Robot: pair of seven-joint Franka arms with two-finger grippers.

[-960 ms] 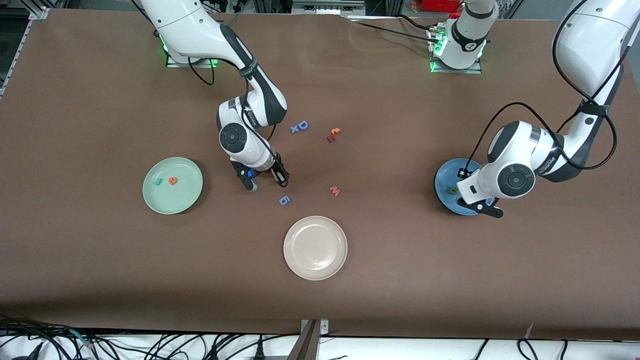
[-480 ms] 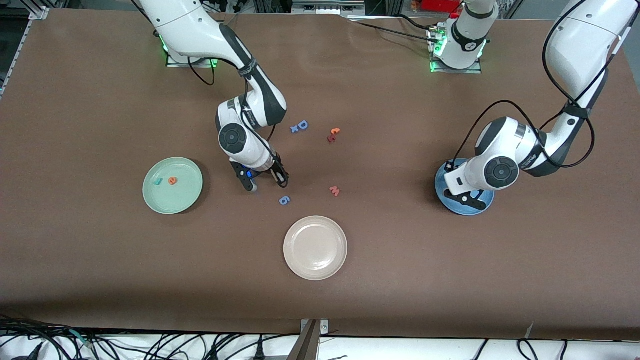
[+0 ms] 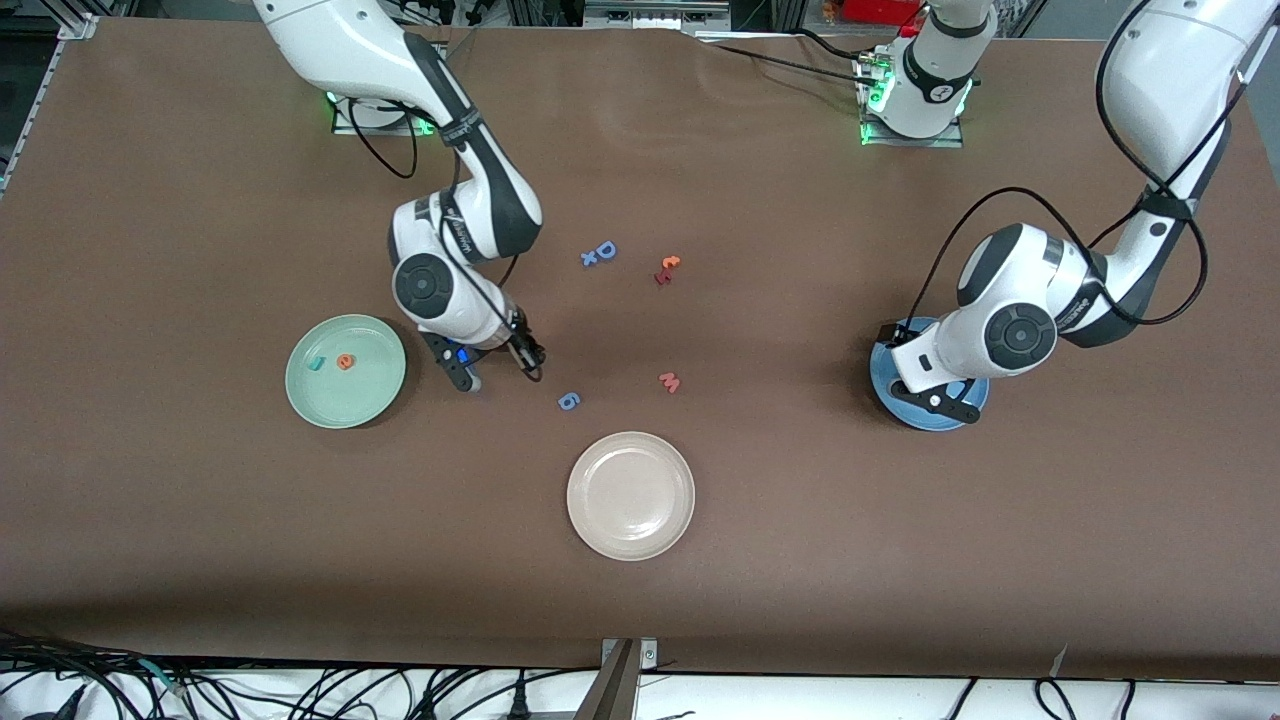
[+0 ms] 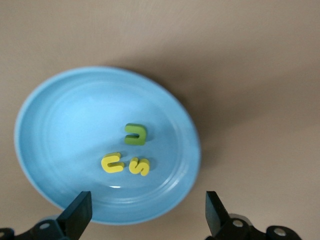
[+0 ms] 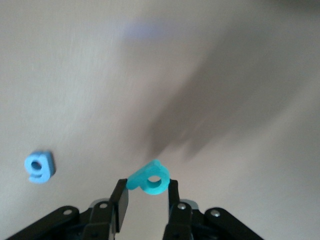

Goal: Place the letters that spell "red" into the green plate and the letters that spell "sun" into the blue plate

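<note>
The blue plate (image 3: 886,362) lies at the left arm's end of the table. In the left wrist view the blue plate (image 4: 65,130) holds an olive-green "u" (image 4: 135,134), a yellow "c" (image 4: 113,163) and a yellow "s" (image 4: 139,166). My left gripper (image 3: 935,398) hangs open over it, its jaws (image 4: 147,217) wide apart and holding nothing. The green plate (image 3: 352,402) holds a teal "r" (image 3: 316,364) and an orange "e" (image 3: 345,361). My right gripper (image 3: 498,372) is over bare table beside that plate, shut (image 5: 146,189) on a teal "d" (image 5: 150,179).
A beige plate (image 3: 630,495) sits nearest the front camera. A blue "6" (image 3: 568,401) and a pinkish "w" (image 3: 669,381) lie mid-table. A blue "D" (image 3: 604,250) and small red-orange letters (image 3: 667,269) lie farther back. The "6" (image 5: 39,166) also shows in the right wrist view.
My left gripper has opened over the blue plate and shifted slightly. My right arm has moved toward the green plate, carrying the teal "d".
</note>
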